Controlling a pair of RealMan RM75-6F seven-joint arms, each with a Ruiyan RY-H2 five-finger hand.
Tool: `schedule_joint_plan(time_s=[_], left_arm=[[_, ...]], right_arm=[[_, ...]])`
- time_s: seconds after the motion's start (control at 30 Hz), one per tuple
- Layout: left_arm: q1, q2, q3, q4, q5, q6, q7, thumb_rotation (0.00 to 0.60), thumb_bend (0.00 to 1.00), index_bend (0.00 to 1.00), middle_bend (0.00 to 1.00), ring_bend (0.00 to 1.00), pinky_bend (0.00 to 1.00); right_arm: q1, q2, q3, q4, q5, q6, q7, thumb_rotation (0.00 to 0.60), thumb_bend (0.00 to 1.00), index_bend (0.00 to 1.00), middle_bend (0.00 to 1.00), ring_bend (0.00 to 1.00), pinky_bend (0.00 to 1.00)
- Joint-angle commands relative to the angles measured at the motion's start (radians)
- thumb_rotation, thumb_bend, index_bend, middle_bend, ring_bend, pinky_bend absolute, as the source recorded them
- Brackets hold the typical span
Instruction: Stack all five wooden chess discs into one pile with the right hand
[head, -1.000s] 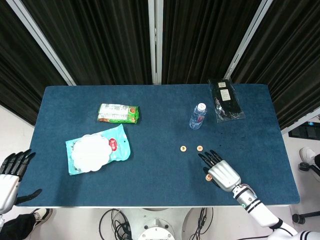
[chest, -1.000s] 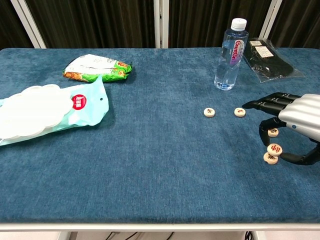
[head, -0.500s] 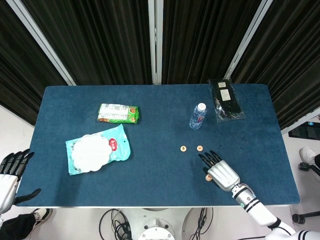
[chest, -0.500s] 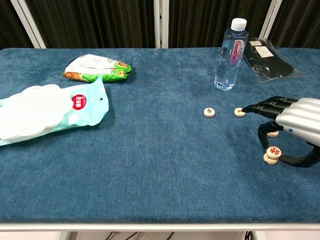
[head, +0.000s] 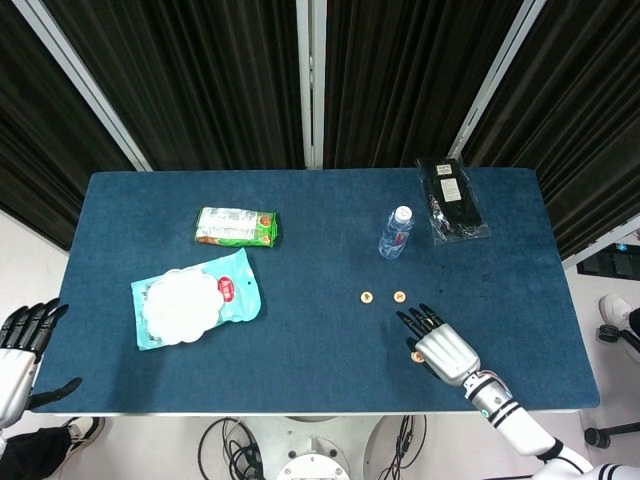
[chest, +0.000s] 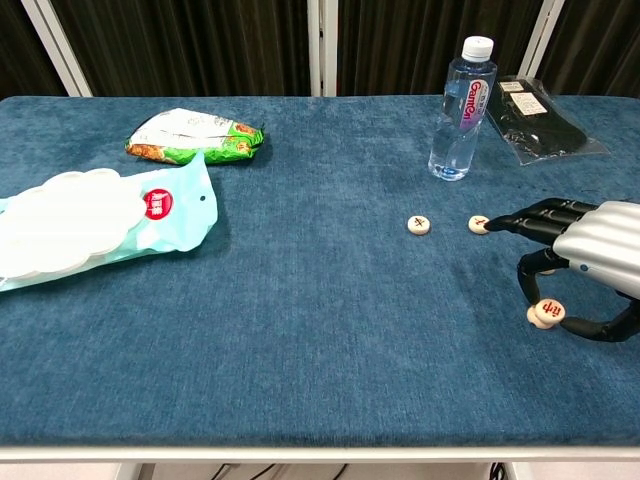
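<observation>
My right hand pinches top chess disc near counter front-right | two loose discs leftward, open cloth around | left hand open, off-counter | disc since lowered onto pile.

You see bright, even overhead light, soft faint shadows on the tabletop, sharp focus, dark backdrop, no glare.

A robot test lab: a blue-felted table backed by black curtains on metal frame bars well beyond the right hand, with cables on the bare floor below the hand's table edge.
</observation>
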Motion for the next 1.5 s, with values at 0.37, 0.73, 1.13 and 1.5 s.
schedule_joint_plan(time_s=[0.37, 0.73, 1.13, 1.5], left_arm=[[0.002, 0.002, -0.001, -0.003, -0.002, 0.003, 0.001, 0.6, 0.0, 0.07, 0.01, 0.0, 0.0], [0.003, 0.003, -0.001, -0.004, 0.0, 0.004, 0.002, 0.6, 0.0, 0.07, 0.01, 0.0, 0.0], [0.002, 0.003, 0.001, -0.005, 0.005, 0.002, 0.001, 0.6, 0.0, 0.07, 0.01, 0.0, 0.0], [-0.001, 0.002, -0.001, 0.0, -0.006, -0.007, -0.005, 0.6, 0.0, 0.07, 0.01, 0.0, 0.0]], right_arm=[[-0.004, -0.003, 0.005, 0.003, 0.003, -0.008, -0.014, 0.6, 0.29, 0.44, 0.0, 0.0, 0.0], [-0.007, 0.006, 0.009, -0.008, 0.006, -0.013, -0.02, 0.6, 0.28, 0.38, 0.0, 0.0, 0.0], [-0.026, 0.067, 0.064, -0.033, 0.045, 0.052, 0.026, 0.6, 0.28, 0.29, 0.0, 0.0, 0.0], [-0.01, -0.08, 0.103, 0.123, 0.141, -0.008, 0.014, 0.6, 0.27, 0.28, 0.0, 0.0, 0.0]])
